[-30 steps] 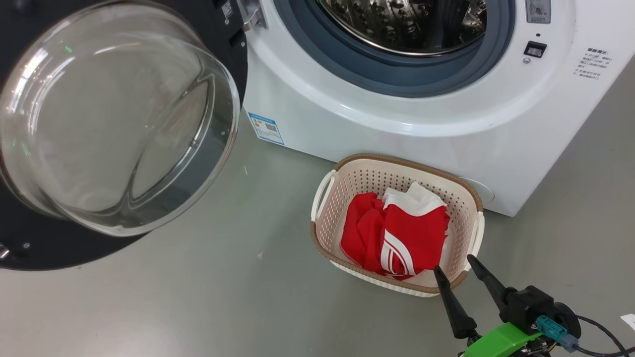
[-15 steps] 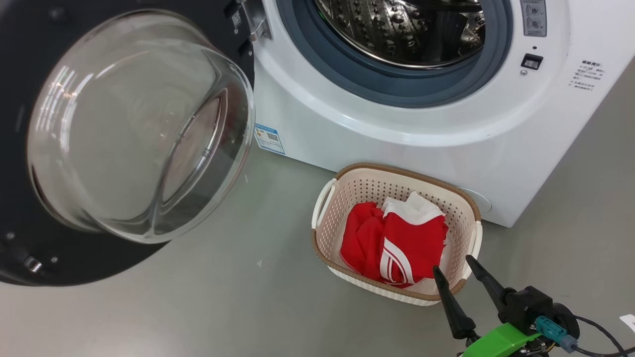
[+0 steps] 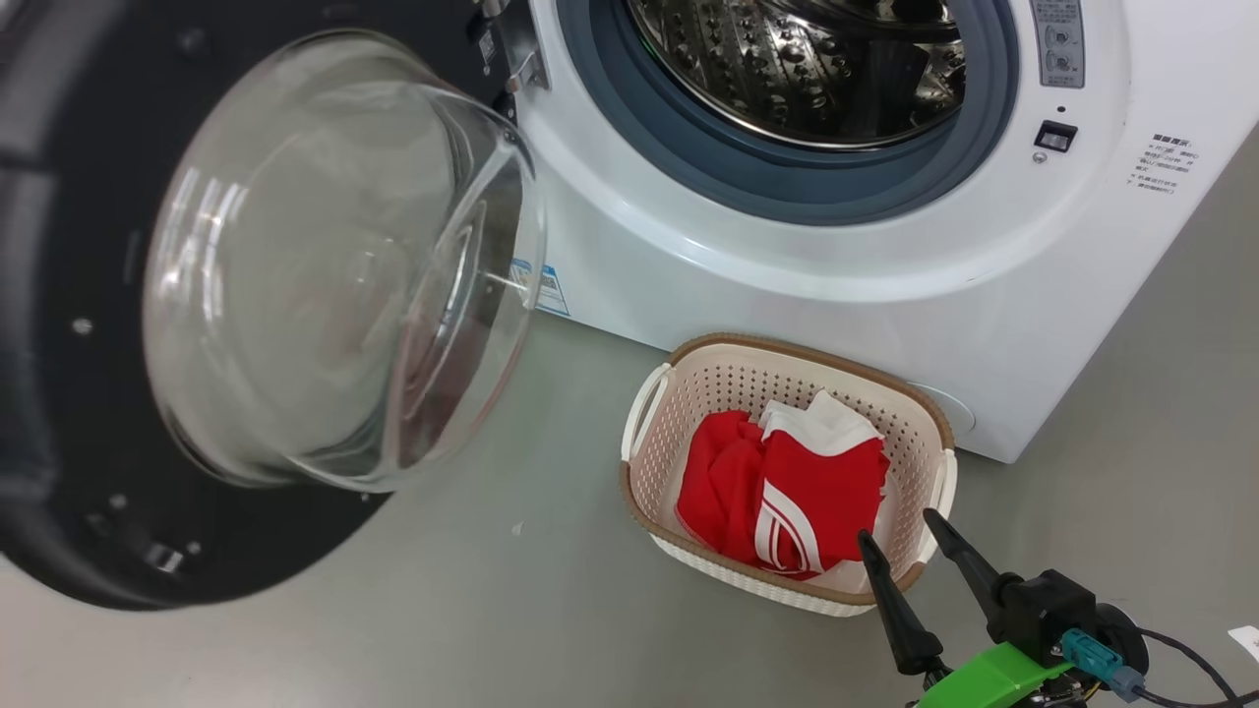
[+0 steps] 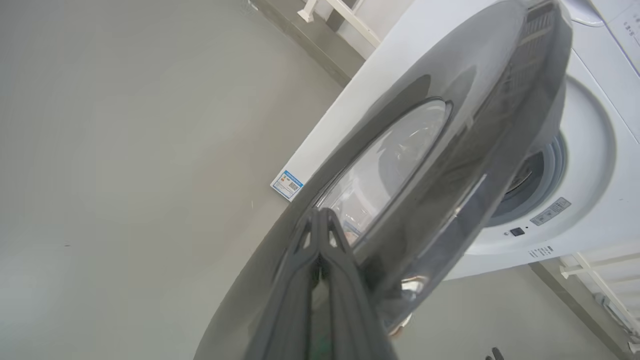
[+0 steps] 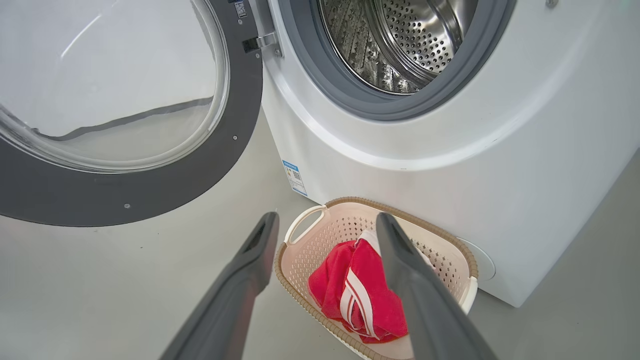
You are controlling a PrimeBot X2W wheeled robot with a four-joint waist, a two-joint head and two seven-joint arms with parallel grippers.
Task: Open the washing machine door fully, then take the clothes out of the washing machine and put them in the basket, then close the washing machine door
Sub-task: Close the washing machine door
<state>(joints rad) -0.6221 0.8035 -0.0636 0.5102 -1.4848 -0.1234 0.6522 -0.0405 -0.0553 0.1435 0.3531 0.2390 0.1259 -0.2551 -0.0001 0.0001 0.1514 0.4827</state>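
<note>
Washing machine door (image 3: 334, 265) ajar, left pincer (image 4: 320, 215) closed at its front

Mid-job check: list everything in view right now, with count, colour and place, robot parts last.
washing machine: one, white, behind the basket
washing machine door: one, black rim with clear bulging glass, open, swung out at the head view's left
drum: one, perforated steel, no clothes in the part that shows
rubber ring: one, grey, around the drum mouth
label: one, blue and white, machine's lower front corner
basket: one, cream with brown rim, on the floor in front of the machine
clothes: one bundle, red with white stripes and a white part, in the basket
floor: grey
left gripper: one, dark, shut, tips at the door's glossy outer face
right gripper: one, dark, open, empty, by the basket's near rim
</note>
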